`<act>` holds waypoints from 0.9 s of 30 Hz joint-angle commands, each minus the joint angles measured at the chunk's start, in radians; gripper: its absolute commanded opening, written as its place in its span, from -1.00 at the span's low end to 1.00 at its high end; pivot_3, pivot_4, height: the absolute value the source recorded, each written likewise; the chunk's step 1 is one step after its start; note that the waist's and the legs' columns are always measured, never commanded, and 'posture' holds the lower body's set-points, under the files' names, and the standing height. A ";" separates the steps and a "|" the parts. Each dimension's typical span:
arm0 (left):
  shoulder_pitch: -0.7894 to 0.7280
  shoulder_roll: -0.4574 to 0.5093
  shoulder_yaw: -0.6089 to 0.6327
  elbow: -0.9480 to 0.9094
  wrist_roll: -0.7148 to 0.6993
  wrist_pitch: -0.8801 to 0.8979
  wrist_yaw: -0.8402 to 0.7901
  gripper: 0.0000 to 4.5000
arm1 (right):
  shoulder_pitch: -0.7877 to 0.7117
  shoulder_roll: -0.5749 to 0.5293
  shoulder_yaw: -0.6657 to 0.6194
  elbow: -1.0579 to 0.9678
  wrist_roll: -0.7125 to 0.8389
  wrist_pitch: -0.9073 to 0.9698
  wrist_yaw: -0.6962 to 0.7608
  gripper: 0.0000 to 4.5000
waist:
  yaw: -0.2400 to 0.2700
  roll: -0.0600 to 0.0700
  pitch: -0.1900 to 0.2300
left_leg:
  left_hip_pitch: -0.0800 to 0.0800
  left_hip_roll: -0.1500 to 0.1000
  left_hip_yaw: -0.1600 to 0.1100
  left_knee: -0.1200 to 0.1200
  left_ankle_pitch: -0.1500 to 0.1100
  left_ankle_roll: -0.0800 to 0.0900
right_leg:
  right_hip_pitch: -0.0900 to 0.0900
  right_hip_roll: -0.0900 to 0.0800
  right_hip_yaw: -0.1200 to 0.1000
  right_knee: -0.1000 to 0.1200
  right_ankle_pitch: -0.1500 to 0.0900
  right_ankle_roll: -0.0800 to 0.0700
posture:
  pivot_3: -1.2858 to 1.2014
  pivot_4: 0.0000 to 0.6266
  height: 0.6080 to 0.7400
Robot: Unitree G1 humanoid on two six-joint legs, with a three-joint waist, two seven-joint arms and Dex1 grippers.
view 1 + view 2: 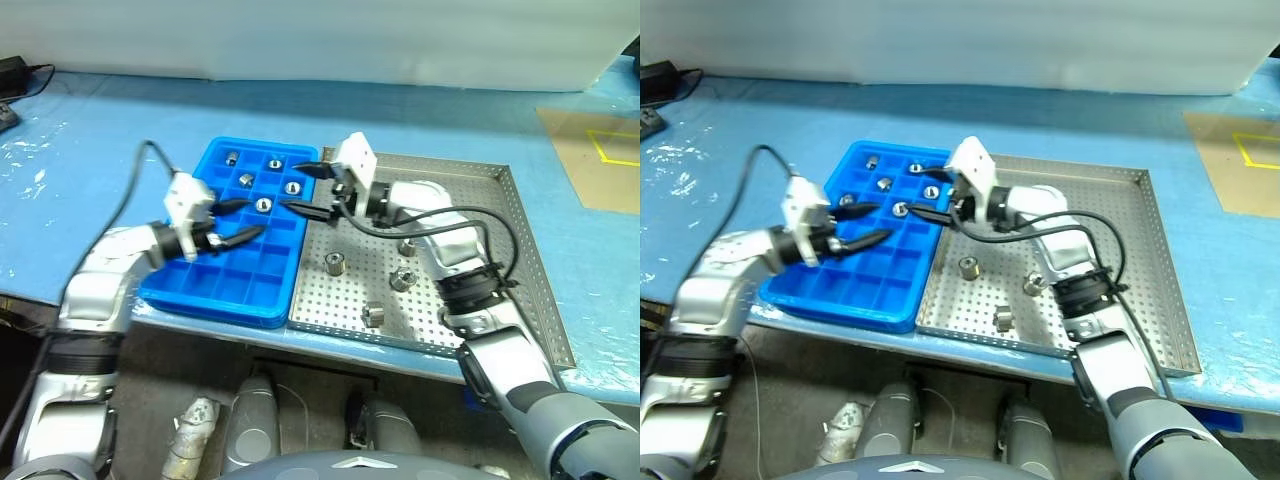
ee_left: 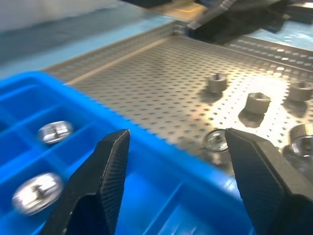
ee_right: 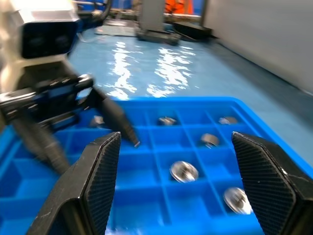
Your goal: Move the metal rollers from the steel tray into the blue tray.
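Left end effector (image 1: 240, 220) spread wide, nothing between its fingers, hovering over the blue tray (image 1: 232, 290); right end effector (image 1: 312, 190) also spread and empty, over the seam between the blue tray and the steel tray (image 1: 520, 260); six metal rollers (image 1: 263, 205) sit in separate far compartments of the blue tray; several more lie loose on the steel tray's perforated floor; both trays sit side by side, touching, on the blue worktop (image 1: 90, 130)
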 commanded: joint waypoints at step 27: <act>-0.692 -0.207 -0.308 1.074 0.470 -0.488 -0.559 0.45 | 0.372 -0.131 -0.198 -0.549 0.062 0.266 -0.330 0.65 | -0.117 0.000 0.000 | 0.008 -0.002 0.002 0.004 -0.005 0.009 | 0.012 0.001 0.004 -0.005 0.000 0.001 | -0.30 -0.52 1.00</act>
